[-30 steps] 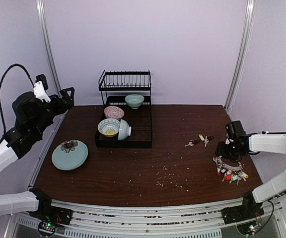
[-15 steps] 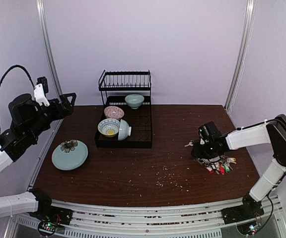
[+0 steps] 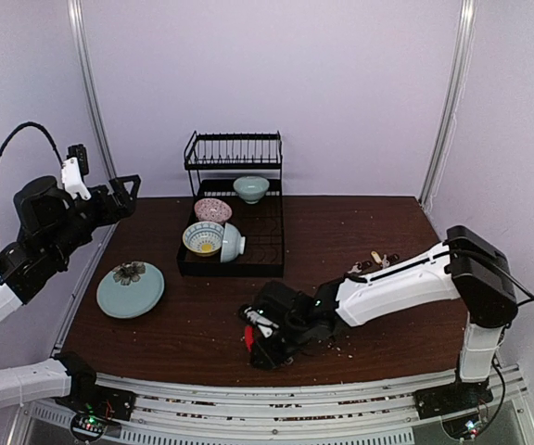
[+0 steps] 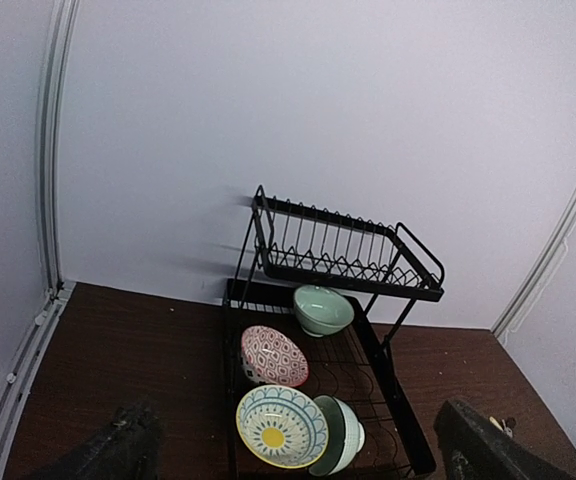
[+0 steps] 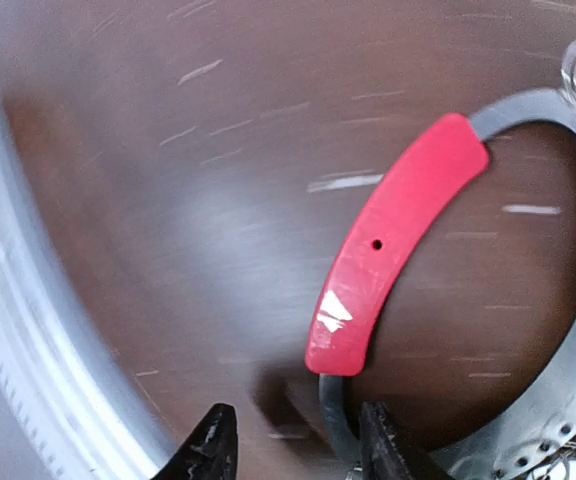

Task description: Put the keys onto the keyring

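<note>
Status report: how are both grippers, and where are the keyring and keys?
Left gripper open, raised, holding nothing. Right gripper low at front centre, jaws apart astride the keyring band. Keys loose on the table, far right of it.

Keyring (image 5: 523, 108): ring looked dull grey metal; clip (image 5: 388, 240) glossy red plastic. Table (image 5: 168, 150) surf. dark wood-look w/ slight sheen.
</note>
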Robot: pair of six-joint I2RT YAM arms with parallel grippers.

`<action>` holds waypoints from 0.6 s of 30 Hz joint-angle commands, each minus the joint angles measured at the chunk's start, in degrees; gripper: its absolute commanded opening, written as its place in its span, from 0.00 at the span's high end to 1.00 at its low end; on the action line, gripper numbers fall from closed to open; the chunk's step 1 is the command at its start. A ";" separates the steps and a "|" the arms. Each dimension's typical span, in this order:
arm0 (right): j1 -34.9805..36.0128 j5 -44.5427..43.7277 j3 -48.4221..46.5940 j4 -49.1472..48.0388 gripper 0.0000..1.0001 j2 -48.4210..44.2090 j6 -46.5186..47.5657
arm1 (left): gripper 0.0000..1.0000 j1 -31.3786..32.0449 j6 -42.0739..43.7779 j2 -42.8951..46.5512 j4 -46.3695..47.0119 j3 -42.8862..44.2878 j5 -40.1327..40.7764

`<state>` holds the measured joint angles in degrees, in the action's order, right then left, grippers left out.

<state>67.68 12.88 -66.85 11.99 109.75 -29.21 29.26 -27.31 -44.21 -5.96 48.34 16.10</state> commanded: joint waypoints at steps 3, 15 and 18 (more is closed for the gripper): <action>2.81 1.26 -8.25 13.34 0.54 3.34 5.95 | 0.02 0.14 1.52 -0.35 0.22 1.43 -0.88; -2.33 -9.37 -8.14 7.45 0.52 -4.64 9.23 | 0.10 5.85 -3.71 -4.78 -8.00 -6.01 -13.09; -2.87 -8.59 -14.36 12.73 0.51 0.04 14.14 | 0.12 6.99 -4.81 -8.03 -10.58 -6.89 -14.58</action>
<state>65.58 7.77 -76.07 19.20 104.38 -21.08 34.81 -29.85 -49.01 -13.02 43.05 4.99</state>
